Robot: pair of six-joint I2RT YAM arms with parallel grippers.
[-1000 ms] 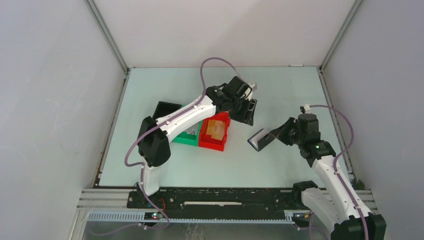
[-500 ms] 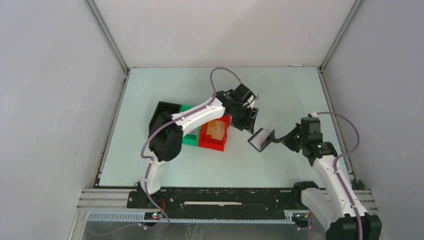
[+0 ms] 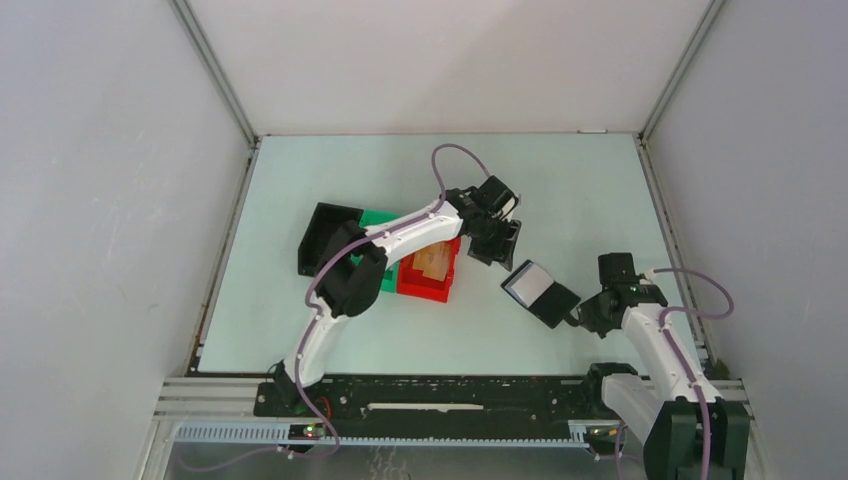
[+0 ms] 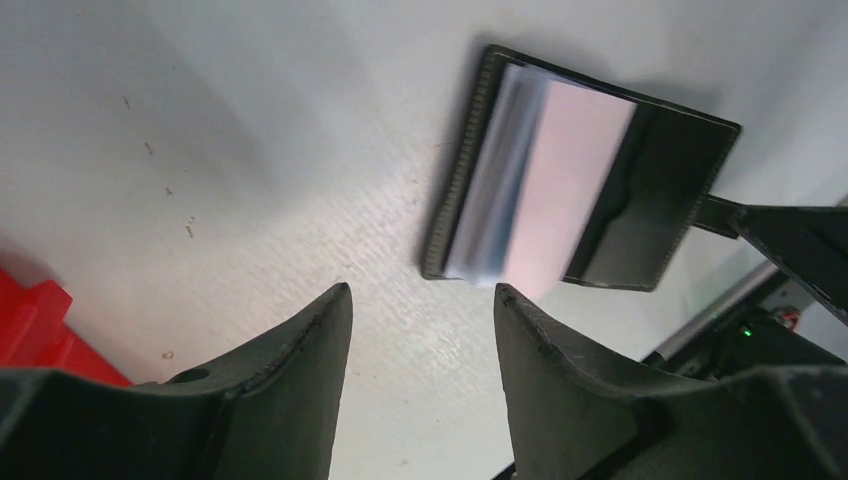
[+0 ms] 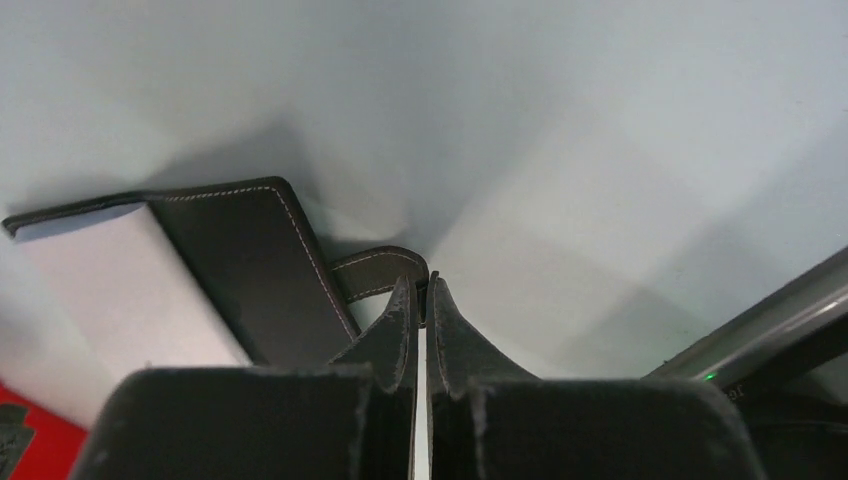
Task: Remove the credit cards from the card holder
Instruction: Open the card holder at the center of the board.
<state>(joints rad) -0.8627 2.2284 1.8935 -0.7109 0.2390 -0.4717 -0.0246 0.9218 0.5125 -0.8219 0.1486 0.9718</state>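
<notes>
Reaching for the credit cards, expect thin, stiff, glossy plastic that weighs almost nothing and slides easily between smooth pads. Take them by the exposed end that juts past the slot, one pad on the top face and one under it, not by the slick long edges. The card holder looks like fairly stiff leather, so it holds its flat shape without sagging.

It lies opened out, inner face up, right of the red bin and low over the table; you cannot tell from these views whether it rests on the table.

Your right end effector is pressed together on the small strap at the holder's near-right end.

Your left end effector hangs just beyond the other end, fingers spread and empty.

From above, the holder's long axis runs on a diagonal, from far-left beside the left fingers to near-right at the pinched strap. The pale cards face up, and their free end points far-left, toward your open fingers.
</notes>
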